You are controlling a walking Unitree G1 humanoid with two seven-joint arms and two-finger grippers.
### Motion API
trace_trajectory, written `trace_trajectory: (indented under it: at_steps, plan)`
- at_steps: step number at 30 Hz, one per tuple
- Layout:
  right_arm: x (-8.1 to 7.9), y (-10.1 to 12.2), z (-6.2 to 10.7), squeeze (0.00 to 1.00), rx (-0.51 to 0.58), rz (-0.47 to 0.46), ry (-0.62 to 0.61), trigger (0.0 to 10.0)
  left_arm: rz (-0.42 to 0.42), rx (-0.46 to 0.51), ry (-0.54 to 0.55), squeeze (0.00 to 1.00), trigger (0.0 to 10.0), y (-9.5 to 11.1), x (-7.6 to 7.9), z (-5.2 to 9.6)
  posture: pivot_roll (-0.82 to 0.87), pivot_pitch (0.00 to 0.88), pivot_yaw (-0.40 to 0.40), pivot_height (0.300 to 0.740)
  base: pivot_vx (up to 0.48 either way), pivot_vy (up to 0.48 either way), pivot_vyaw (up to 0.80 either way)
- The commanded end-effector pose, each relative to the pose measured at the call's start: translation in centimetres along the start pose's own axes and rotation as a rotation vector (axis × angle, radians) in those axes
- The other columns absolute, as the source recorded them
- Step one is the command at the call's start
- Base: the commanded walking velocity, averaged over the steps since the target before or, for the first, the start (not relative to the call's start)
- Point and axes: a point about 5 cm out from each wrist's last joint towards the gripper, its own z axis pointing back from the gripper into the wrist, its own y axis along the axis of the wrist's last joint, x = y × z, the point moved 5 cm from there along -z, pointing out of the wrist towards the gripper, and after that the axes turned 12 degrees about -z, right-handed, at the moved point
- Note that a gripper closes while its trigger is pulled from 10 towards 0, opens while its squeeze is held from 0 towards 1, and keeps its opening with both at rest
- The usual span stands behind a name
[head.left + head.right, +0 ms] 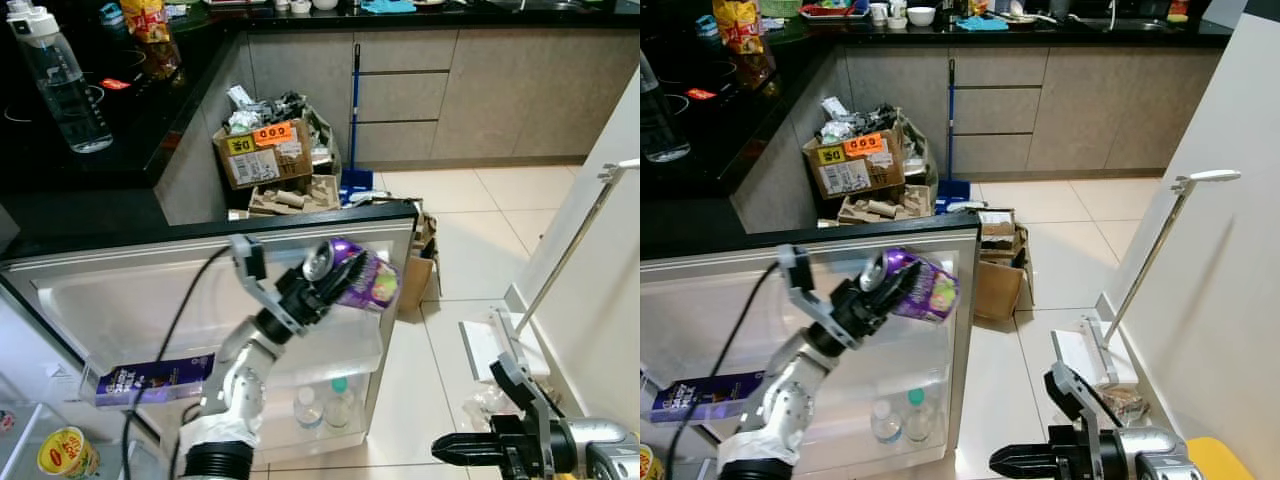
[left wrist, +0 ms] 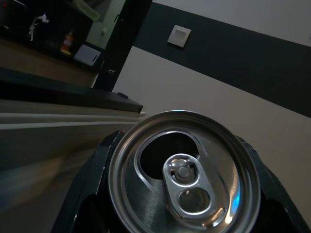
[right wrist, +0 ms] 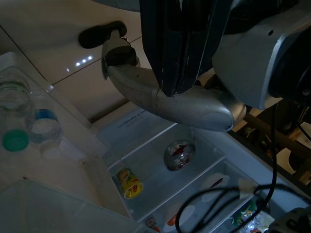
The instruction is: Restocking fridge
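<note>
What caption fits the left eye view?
Left gripper holds a purple can above the open fridge door.

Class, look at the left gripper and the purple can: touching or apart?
Touching. In the left eye view the left gripper has its black fingers clamped around the purple can, held tilted above the fridge door.

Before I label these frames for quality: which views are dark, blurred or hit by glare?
Left wrist view: dim, streaked blur beside the sharp can top. Right wrist view: dark, the right gripper nearly black, small light reflections on the floor. Eye views: well lit and clear, the left gripper and purple can sharp.
</note>
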Motion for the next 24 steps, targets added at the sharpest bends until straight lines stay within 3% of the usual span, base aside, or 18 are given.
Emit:
trace_trajectory:
  at_steps: [1, 6, 17, 24]
  plan:
    - [-0.1, 0.0, -0.1, 0.00, -0.009, 0.009, 0.000, 10.0, 0.004, -0.001, 0.005, 0.00, 10.0, -0.3, 0.2, -0.4, -0.11, 0.010, -0.002, 0.740, 0.000, 0.000, 0.00]
    - [-0.1, 0.0, -0.1, 0.00, -0.010, 0.012, -0.001, 10.0, 0.008, 0.001, 0.015, 0.00, 10.0, -0.6, 0.3, -0.7, -0.12, 0.012, 0.001, 0.740, 0.000, 0.000, 0.00]
    - [-0.2, 0.0, -0.5, 0.00, -0.012, 0.020, 0.000, 10.0, -0.060, -0.104, 0.001, 0.00, 10.0, -3.9, 1.8, -1.7, -0.12, 0.009, 0.004, 0.740, 0.000, 0.000, 0.00]
    - [-0.2, 0.1, -0.5, 0.00, -0.012, 0.025, -0.004, 10.0, -0.127, -0.143, 0.022, 0.00, 10.0, -4.5, 1.6, -1.9, -0.12, 0.010, 0.005, 0.740, 0.000, 0.000, 0.00]
